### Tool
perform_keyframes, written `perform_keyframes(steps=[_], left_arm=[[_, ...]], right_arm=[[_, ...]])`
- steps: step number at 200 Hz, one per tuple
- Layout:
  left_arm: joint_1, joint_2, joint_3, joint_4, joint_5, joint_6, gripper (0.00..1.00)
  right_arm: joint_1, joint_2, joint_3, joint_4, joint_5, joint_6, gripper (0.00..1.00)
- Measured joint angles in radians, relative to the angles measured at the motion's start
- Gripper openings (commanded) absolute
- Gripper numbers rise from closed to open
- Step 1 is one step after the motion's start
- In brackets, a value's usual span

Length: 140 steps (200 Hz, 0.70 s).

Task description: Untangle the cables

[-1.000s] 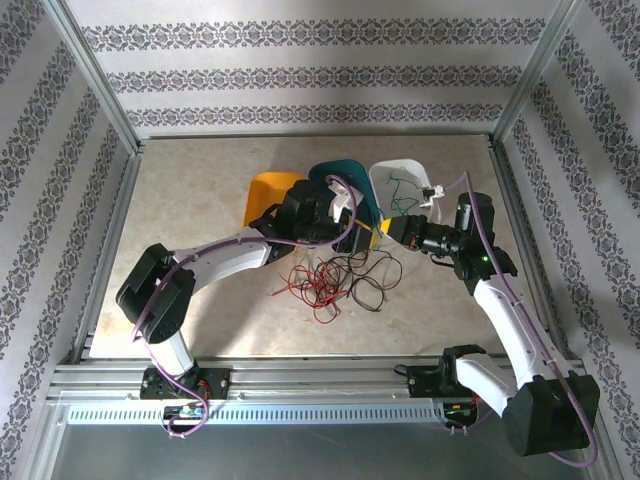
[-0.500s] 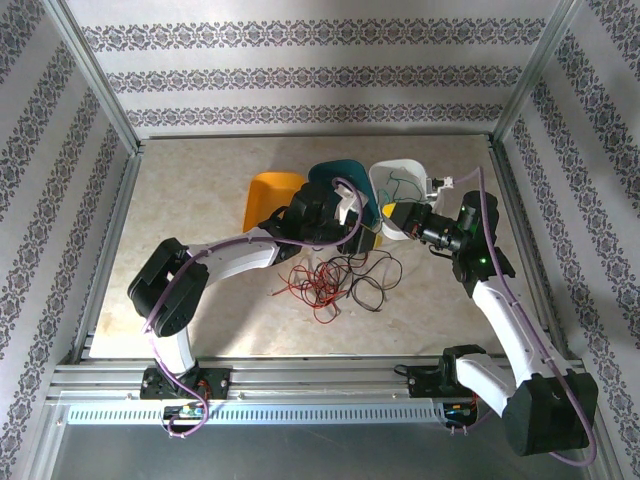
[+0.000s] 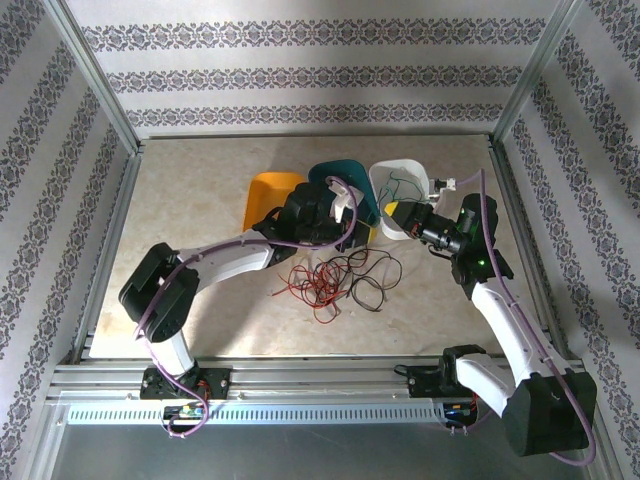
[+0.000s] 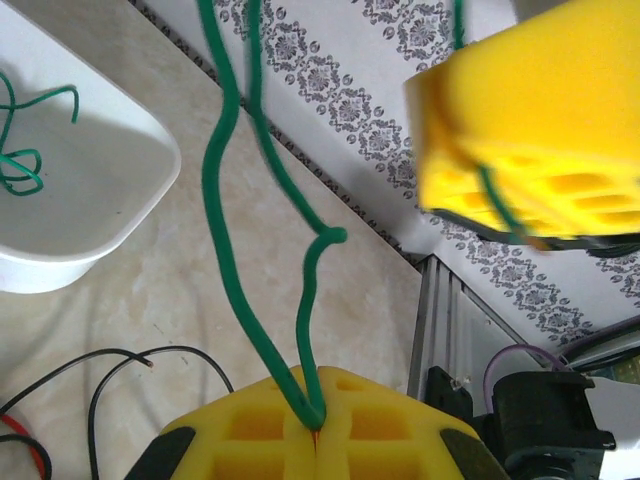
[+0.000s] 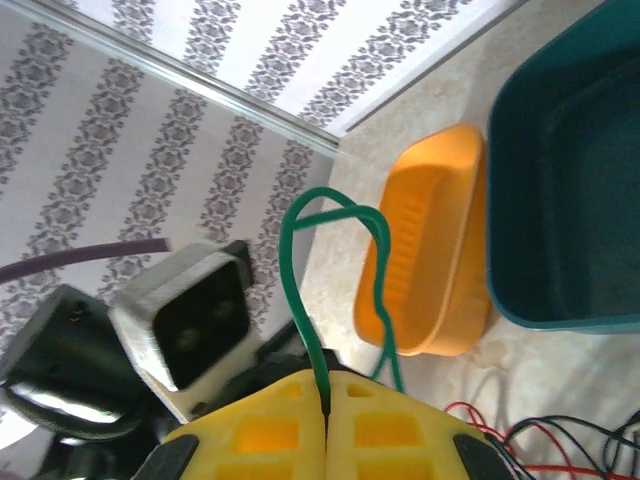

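Observation:
Both grippers hover over the table's middle, close together, each pinching a green cable. In the left wrist view my left gripper (image 4: 318,425) is shut on the green cable (image 4: 305,329), which loops upward toward the right gripper's yellow fingers (image 4: 540,120). In the right wrist view my right gripper (image 5: 327,412) is shut on the green cable (image 5: 301,320), which arches over and drops back down. From above, the left gripper (image 3: 365,232) and right gripper (image 3: 393,212) sit just behind a loose tangle of red and black cables (image 3: 338,280). Another green cable (image 3: 402,188) lies in the white bin (image 3: 420,168).
Three bins stand in a row behind the tangle: orange bin (image 3: 270,195), teal bin (image 3: 335,180) and the white one. The left arm's forearm (image 3: 235,258) stretches across the left of the table. Aluminium frame posts and patterned walls bound the table.
The right gripper has risen and moved back toward the white bin with the green cable. The left gripper shifted slightly and has just shut. The tangle has stayed in place.

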Motion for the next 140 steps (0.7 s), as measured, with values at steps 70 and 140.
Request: perform_keyframes(steps=[70,140], left_arm=[[0.024,-0.088,0.027,-0.307,-0.066,0.200,0.00],[0.025,-0.098,0.000,-0.374,-0.016,0.236,0.57]], right_arm=[[0.000,-0.047,0.098,-0.397,0.244,-0.285,0.00],[0.000,-0.051,0.104,-0.384,0.178,-0.275,0.00]])
